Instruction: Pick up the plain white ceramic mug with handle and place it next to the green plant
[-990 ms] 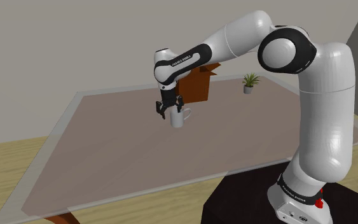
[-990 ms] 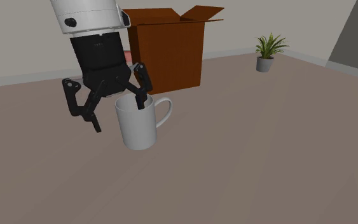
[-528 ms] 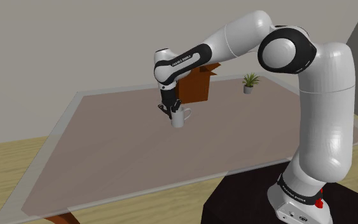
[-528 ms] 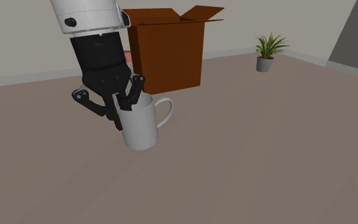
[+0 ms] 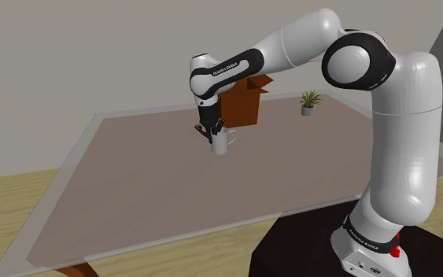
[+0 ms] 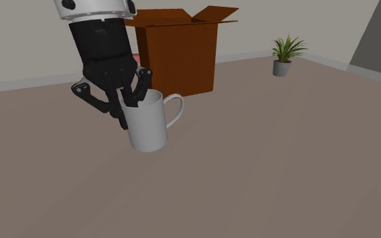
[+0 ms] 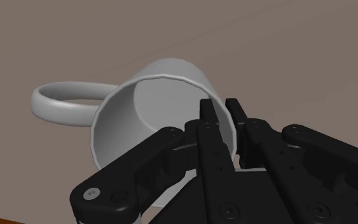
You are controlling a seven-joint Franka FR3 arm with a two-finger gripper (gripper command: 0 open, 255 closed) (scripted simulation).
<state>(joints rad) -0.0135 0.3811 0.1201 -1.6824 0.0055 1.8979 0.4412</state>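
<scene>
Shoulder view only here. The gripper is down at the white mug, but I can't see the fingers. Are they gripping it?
Observer: Yes. In the second exterior view the gripper pinches the mug by its wall at the rim, one finger inside, one outside.
Operator: Where is the handle?
Observer: Opposite the fingers; the handle points toward the second exterior view's right.
Operator: Anything in the mug?
Observer: The wrist view looks into it; the inside that shows is bare.
</scene>
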